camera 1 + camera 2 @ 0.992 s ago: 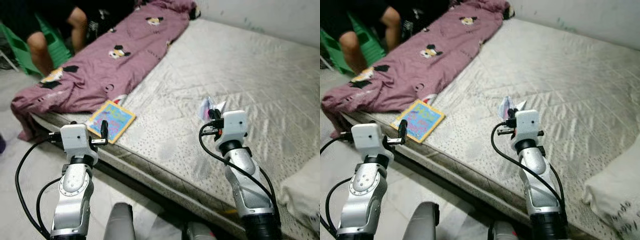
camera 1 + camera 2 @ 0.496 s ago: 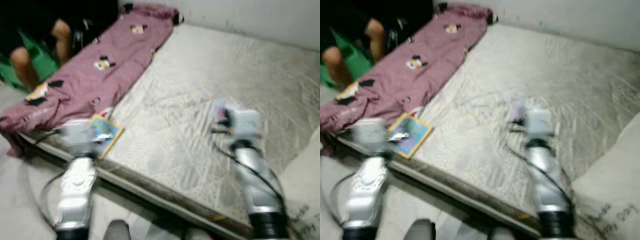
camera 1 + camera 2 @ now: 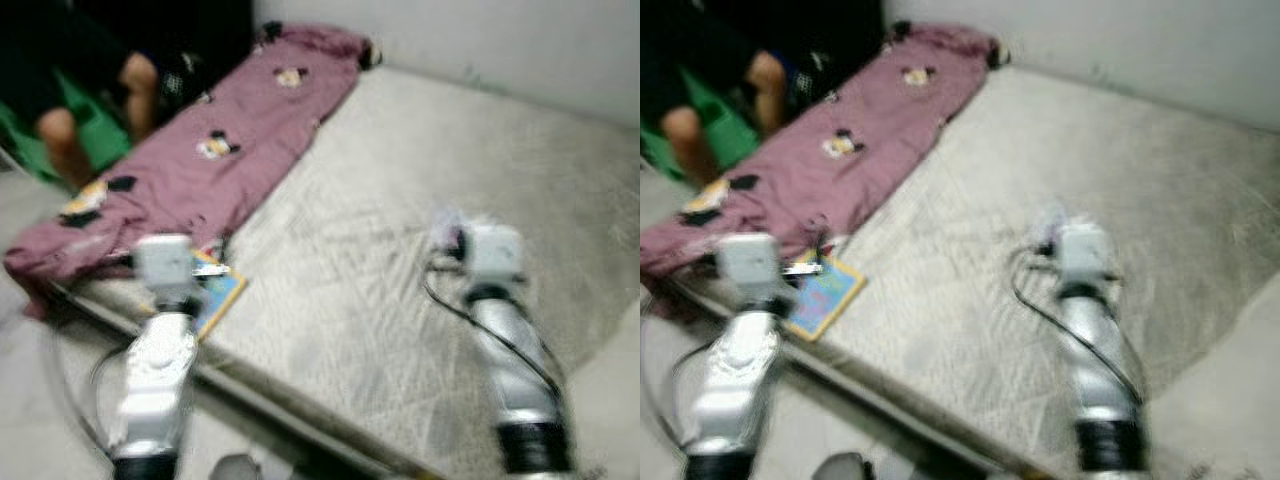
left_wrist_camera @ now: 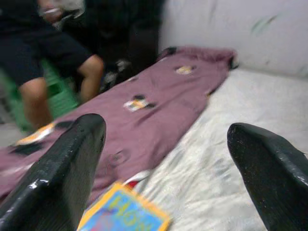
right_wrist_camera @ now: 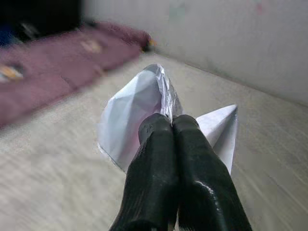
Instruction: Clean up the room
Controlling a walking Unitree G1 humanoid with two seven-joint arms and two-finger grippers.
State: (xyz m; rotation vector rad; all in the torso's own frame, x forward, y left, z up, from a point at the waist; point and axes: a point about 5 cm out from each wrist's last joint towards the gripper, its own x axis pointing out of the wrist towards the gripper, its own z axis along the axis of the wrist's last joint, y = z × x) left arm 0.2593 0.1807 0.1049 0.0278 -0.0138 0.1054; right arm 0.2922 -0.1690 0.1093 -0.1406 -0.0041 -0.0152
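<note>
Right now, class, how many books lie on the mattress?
1: a colourful book at the mattress edge, beside the purple blanket, near the open left gripper. Others may be hidden.

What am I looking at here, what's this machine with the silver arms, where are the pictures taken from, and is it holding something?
It is a humanoid household robot tidying a room. The two wide, blurred pictures come from cameras on its head, looking down at a bare mattress. The other two come from cameras on its wrists. On the mattress lie a purple blanket and a colourful book near the edge. A person sits on a green chair beyond the blanket. The left pincer is open, hovering by the book. The right pincer is shut on a crumpled wrapper, white and silvery, held above the mattress.
</note>
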